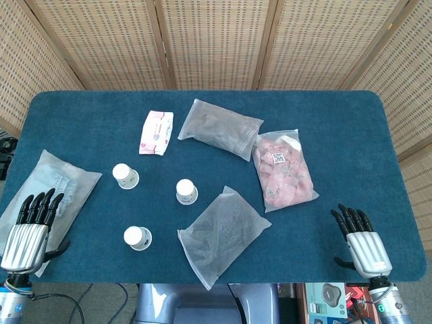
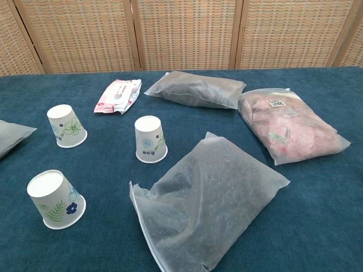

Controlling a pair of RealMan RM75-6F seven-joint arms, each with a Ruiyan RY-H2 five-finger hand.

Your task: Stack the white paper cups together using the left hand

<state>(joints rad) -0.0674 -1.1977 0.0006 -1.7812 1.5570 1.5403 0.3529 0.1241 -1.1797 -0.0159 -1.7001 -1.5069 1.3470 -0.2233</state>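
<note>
So three white paper cups are seen sitting upside down on the blue worktop, none of them stacked and all well apart from each other. The nearest cup is found just ahead and to the right of the left hand, whose fingers are held straight and slightly spread with nothing in them, raised over the near end of a pale grey bag at the worktop's left edge. The far-left cup is placed further out beyond those fingertips, and the middle cup is set further right again, well clear of the fingers. In the chest view little flower and leaf prints can be made out on the cups, though neither hand is caught there. The right hand is parked at the near right corner, fingers also stretched out and a bit apart, nothing gripped. Between the two hands a frosted grey bag is laid flat, close beside the middle cup. Beyond the right fingertips a clear bag of pink stuff is seen, with another grey bag further back, and a pink-and-white wipes pack off to its left.
</note>
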